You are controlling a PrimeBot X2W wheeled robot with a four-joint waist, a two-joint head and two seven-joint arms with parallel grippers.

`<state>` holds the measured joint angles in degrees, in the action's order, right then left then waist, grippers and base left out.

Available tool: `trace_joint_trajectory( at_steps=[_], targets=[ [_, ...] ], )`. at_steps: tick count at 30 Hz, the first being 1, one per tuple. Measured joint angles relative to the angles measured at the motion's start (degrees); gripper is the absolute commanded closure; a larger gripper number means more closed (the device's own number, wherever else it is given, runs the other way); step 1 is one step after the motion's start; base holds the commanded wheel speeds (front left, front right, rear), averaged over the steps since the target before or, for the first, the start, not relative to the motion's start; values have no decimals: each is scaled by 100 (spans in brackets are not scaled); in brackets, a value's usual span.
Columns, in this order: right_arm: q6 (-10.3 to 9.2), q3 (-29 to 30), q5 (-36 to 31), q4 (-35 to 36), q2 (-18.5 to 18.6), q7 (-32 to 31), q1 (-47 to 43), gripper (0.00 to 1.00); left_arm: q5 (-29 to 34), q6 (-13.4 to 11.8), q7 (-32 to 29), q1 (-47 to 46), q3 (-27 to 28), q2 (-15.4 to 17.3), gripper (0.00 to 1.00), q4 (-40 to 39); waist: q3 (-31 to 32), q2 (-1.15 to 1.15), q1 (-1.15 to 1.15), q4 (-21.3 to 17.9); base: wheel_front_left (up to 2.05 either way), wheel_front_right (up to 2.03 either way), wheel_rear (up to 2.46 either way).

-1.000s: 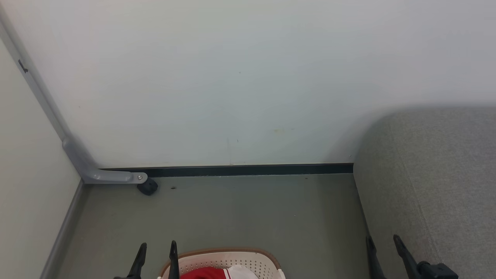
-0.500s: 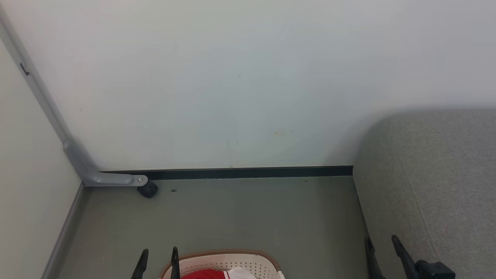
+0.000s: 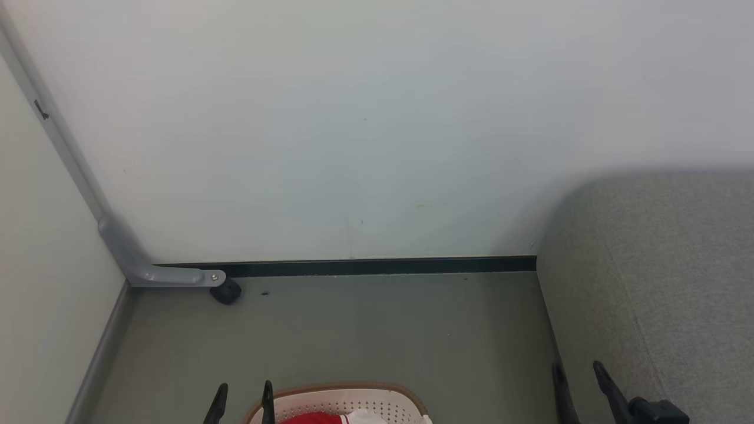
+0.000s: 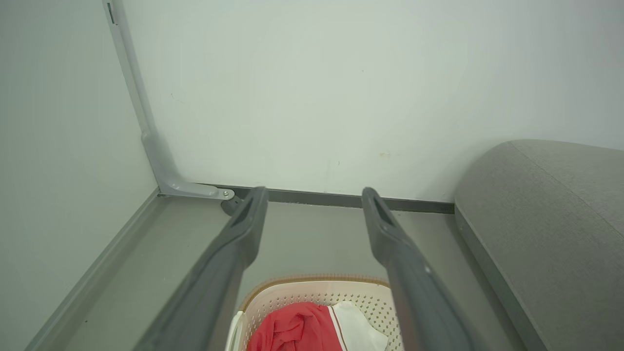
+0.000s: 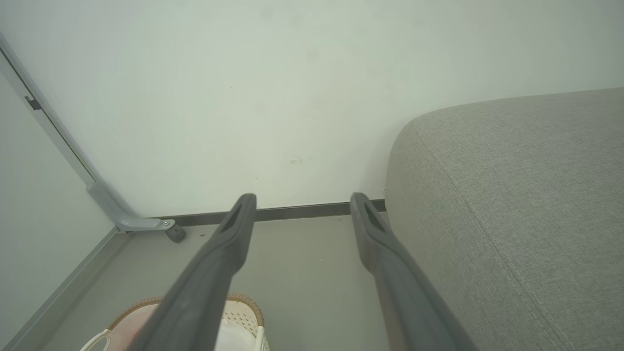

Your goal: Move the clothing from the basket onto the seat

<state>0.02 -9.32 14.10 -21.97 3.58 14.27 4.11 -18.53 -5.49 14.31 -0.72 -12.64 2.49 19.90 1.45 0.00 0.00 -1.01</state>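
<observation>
The cream perforated basket (image 3: 353, 399) with a brown rim stands on the floor at the bottom edge of the head view. Red and white clothing (image 3: 315, 418) lies inside it. My left gripper (image 3: 245, 390) is open, with its fingertips beside the basket's left rim. In the left wrist view the left gripper (image 4: 314, 195) hangs above the basket (image 4: 317, 292) and the clothing (image 4: 297, 331), its fingers empty. The grey seat (image 3: 665, 282) fills the right side. My right gripper (image 3: 577, 370) is open at the seat's left edge. Its wrist view shows the right gripper (image 5: 303, 200) empty beside the seat (image 5: 512, 195).
A pale wall with a dark baseboard (image 3: 377, 266) closes off the far side. A grey bracket with a black caster (image 3: 225, 291) sits in the left corner beside a side panel. Grey-green floor (image 3: 383, 330) lies between the basket, the wall and the seat.
The whole head view has slid down a little, so the camera has tilted up. The basket and both grippers show less at the bottom edge. Both grippers have stayed open.
</observation>
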Motion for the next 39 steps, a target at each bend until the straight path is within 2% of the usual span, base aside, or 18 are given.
trace_joint_trajectory(
  at_steps=[22,25,34,39],
  targets=[
    [45,-1,-52,0,-29,0,0,0,12,7,0,7,-27,1,0,-10,-138,0,0,-57,0,0,0],
    [8,14,-60,47,-30,0,-1,0,141,146,0,10,-89,5,0,-10,-234,0,0,-87,0,0,0],
    [-112,163,-54,87,-42,0,4,0,243,256,0,-29,-113,15,0,-46,-752,0,1,-229,0,0,0],
    [-160,207,-57,178,-44,0,28,0,446,466,0,-232,-271,126,0,107,-1124,0,1,-360,0,0,0]
  ],
)
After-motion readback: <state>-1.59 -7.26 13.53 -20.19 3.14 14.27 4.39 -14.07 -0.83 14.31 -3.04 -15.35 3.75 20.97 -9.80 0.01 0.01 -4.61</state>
